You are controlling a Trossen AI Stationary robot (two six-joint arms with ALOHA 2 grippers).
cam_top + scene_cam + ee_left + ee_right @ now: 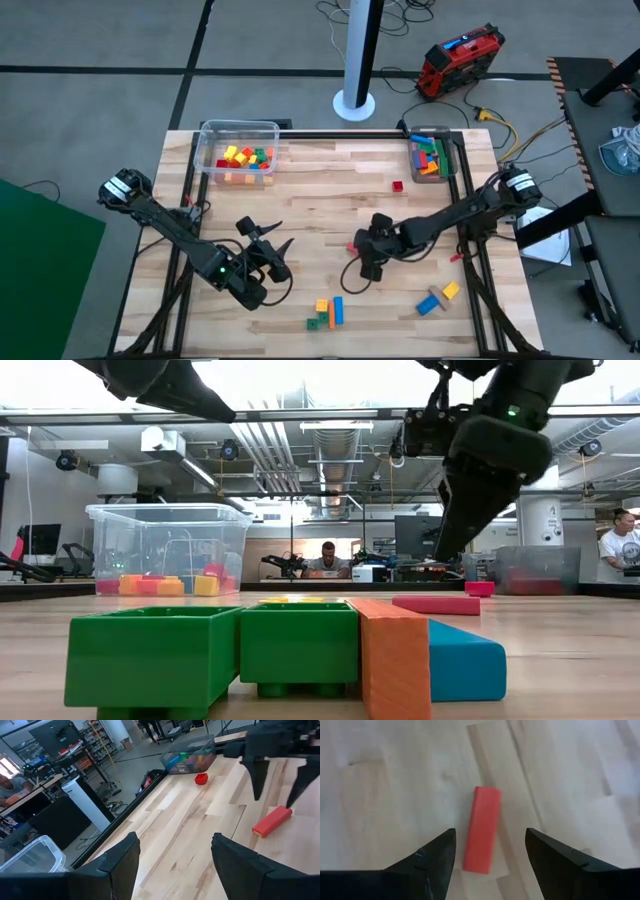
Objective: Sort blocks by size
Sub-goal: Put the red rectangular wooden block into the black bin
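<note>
A red bar block (482,830) lies flat on the table near its middle. My right gripper (490,834) hangs over it, open, with a finger on either side of the bar and apart from it; the low view shows this gripper (470,510) above the bar (435,604). My left gripper (268,236) stands open over bare wood to the left, nothing between its fingers (131,845). A red cube (397,186) rests on the table farther back. Green, orange and blue blocks (325,312) lie at the near edge, and blue, orange and yellow ones (438,298) to their right.
A clear tub (238,155) at the back left holds small red, yellow, orange and green blocks. A smaller clear container (430,157) at the back right holds longer blocks. A small red piece (455,258) lies by the right edge. Bare wood lies between the tubs.
</note>
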